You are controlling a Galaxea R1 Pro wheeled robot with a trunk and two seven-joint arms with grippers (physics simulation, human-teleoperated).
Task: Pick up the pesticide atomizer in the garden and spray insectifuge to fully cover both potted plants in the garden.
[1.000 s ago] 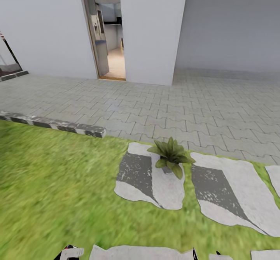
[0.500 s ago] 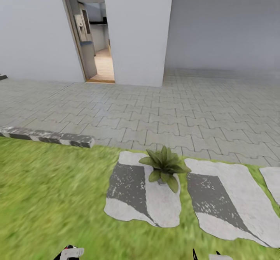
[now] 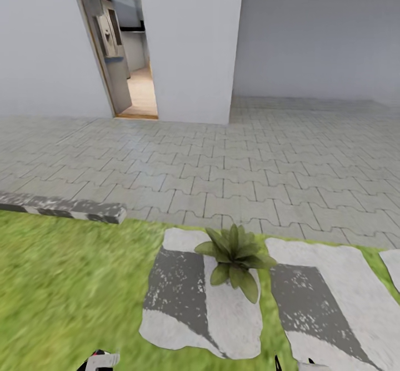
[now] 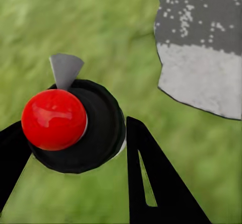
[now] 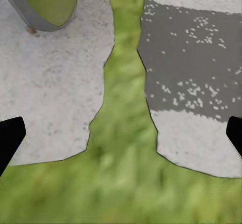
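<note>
While crossing green lawn [image 3: 66,282], robot faces one potted plant.
Green-leaved grey-potted rosette [image 3: 235,252] sits on grey stepping stone [image 3: 233,310]; left claw [image 4: 75,133] grips black-ended, red-knobbed bottle [image 4: 75,128], right claw [image 5: 121,138] open.

The potted plant [image 3: 235,255] hides its own pot under the leaves, so the pot cannot be made out. In the head view the stepping stones [image 3: 328,299] run off the lower and right edges, and only slivers of 2 arms poke in at the bottom edge, too little to read. The lawn [image 3: 66,287] is smeared with blur.

In the left wrist view, the left gripper [image 4: 75,148] clasps a black, round-ended object with a red ball [image 4: 54,119]; the rest of its body is hidden.

In the right wrist view, the right gripper's fingertips [image 5: 10,136] sit cropped at opposite edges, spread wide apart.
</note>
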